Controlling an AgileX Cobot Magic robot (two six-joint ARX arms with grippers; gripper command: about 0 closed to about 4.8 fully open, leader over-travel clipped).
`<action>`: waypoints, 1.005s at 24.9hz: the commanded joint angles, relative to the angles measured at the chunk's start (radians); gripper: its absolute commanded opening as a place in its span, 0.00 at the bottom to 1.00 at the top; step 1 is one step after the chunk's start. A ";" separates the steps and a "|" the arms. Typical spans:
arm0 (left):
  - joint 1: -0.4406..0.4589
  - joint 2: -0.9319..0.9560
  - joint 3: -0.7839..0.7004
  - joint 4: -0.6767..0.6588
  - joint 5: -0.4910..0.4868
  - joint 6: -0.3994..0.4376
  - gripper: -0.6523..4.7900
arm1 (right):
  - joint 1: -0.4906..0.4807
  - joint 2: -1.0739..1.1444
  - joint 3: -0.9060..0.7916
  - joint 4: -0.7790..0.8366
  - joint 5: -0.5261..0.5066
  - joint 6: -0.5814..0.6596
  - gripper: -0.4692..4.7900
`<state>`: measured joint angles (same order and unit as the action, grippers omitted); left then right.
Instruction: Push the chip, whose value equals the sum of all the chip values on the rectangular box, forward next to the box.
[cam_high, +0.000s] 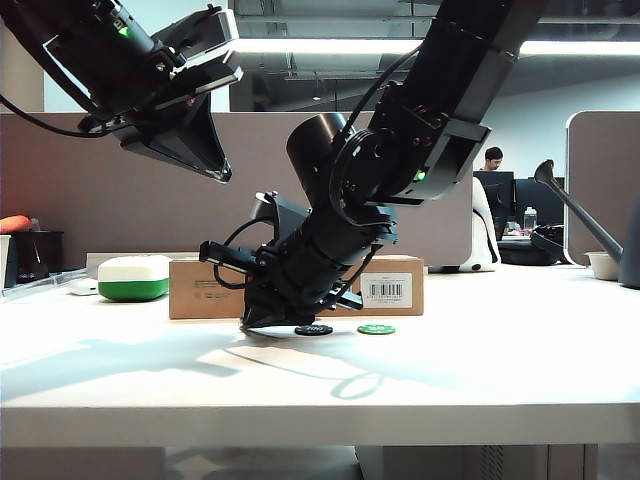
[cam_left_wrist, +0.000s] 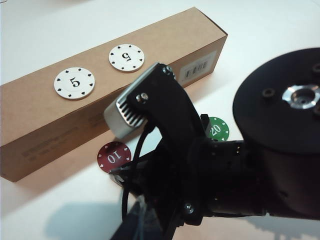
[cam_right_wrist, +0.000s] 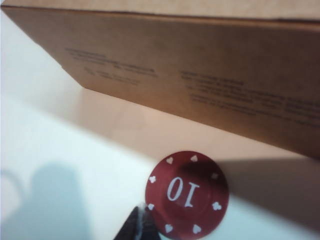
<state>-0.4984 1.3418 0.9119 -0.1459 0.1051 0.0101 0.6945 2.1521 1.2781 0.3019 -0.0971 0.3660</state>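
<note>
The dark-red chip (cam_right_wrist: 187, 192), marked 10, lies flat on the white table a short gap in front of the long brown rectangular box (cam_right_wrist: 200, 75). My right gripper (cam_right_wrist: 140, 226) is shut, and its tip touches the chip's rim on the side away from the box. From above, the chip (cam_left_wrist: 114, 156) shows beside the box (cam_left_wrist: 45, 127), which carries two white chips (cam_left_wrist: 74, 83) marked 5. In the exterior view the right gripper (cam_high: 263, 321) rests low on the table and hides the chip. My left gripper (cam_high: 215, 165) hangs high above the box, shut and empty.
A green chip (cam_high: 376, 328) marked 20 and a black chip (cam_high: 313, 329) lie on the table right of the right gripper. A white-and-green case (cam_high: 133, 277) stands left of the box. A grey watering can (cam_high: 590, 225) is at the far right.
</note>
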 joint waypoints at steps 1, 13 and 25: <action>0.000 -0.002 0.002 0.013 0.005 0.005 0.11 | 0.000 0.013 -0.002 -0.092 0.028 -0.004 0.08; 0.000 -0.002 0.002 0.013 0.005 0.005 0.11 | 0.011 -0.006 -0.002 -0.195 0.047 0.000 0.08; 0.000 -0.002 0.002 0.013 0.005 0.005 0.11 | 0.015 -0.006 -0.002 -0.129 0.187 -0.005 0.08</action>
<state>-0.4984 1.3418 0.9119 -0.1459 0.1055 0.0101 0.7097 2.1323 1.2881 0.2256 0.0620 0.3653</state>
